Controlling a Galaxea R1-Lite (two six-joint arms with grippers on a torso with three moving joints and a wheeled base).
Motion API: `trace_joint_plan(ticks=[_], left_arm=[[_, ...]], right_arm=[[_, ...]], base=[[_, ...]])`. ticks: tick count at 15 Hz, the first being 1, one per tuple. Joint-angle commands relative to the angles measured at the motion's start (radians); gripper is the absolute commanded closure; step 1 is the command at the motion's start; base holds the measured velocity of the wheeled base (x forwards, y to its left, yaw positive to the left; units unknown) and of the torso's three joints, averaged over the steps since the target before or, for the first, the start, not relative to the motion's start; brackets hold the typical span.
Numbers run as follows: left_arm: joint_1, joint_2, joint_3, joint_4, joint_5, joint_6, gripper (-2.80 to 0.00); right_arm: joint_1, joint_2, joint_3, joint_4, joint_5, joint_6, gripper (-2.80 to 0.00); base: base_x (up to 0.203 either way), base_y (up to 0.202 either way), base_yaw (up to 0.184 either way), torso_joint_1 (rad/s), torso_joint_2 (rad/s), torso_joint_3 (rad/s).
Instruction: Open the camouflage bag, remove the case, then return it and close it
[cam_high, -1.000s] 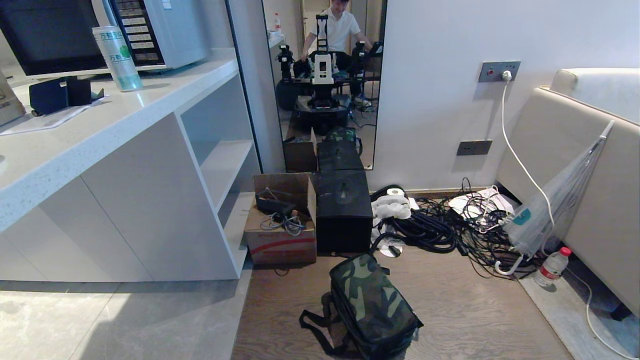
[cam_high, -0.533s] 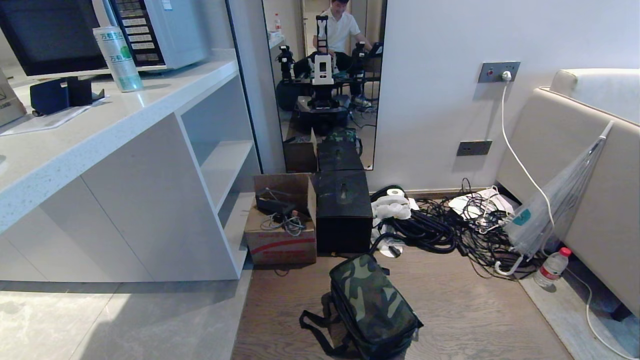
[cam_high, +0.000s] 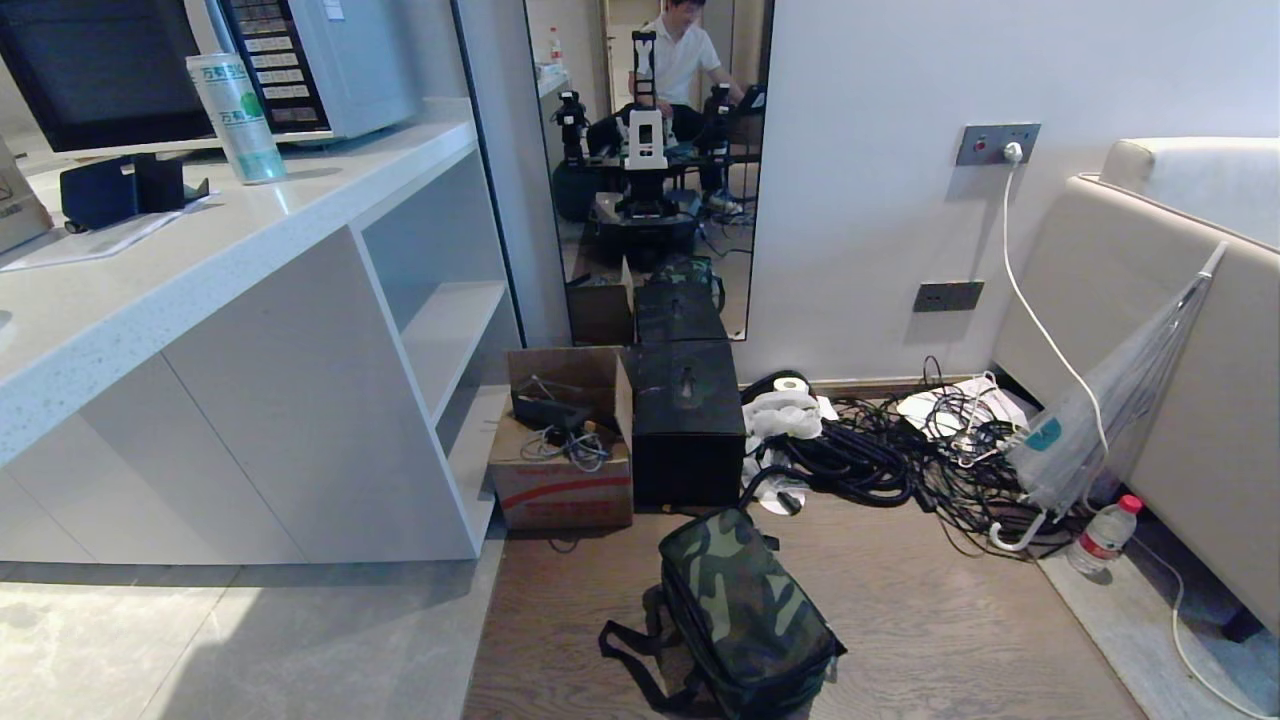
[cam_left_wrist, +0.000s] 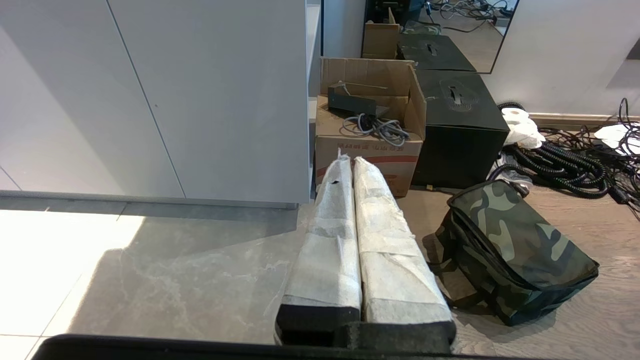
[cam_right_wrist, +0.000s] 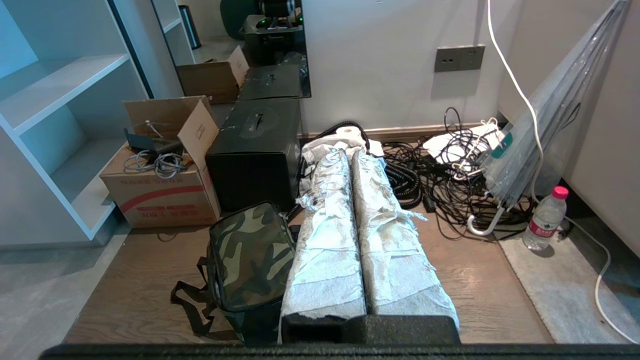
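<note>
Head view: camouflage bag (cam_high: 745, 612) lies zipped, soft and slack; you should grip its flap edge. Left gripper (cam_left_wrist: 348, 162) and right gripper (cam_right_wrist: 346, 156) are clenched, empty.

Wood floor (cam_high: 930, 620) carries the boxes, bag and cables. Landmark: black cube box (cam_high: 688, 425), standing against the wall. Touching its left side, an open cardboard box (cam_high: 562, 450). In front of it, near, the camouflage bag (cam_high: 745, 610) lies closed, strap loose on the boards. To its right, a tangle of black cables (cam_high: 900, 455), then a folded umbrella (cam_high: 1095, 420) and a water bottle (cam_high: 1103, 535).
</note>
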Motion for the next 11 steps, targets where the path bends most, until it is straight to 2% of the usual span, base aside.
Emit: trace_joint_plan(ticks=[1,11], left_arm=[[0.0,0.0,0.0,0.0,0.0,-0.001,0.0],[0.0,0.0,0.0,0.0,0.0,-0.001,0.0]], right_arm=[[0.0,0.001,0.04,-0.001,0.0,0.0,0.0],[0.0,0.001,0.04,-0.001,0.0,0.0,0.0]], base=[[0.0,0.0,0.0,0.0,0.0,0.0],[0.0,0.0,0.0,0.0,0.0,0.0]])
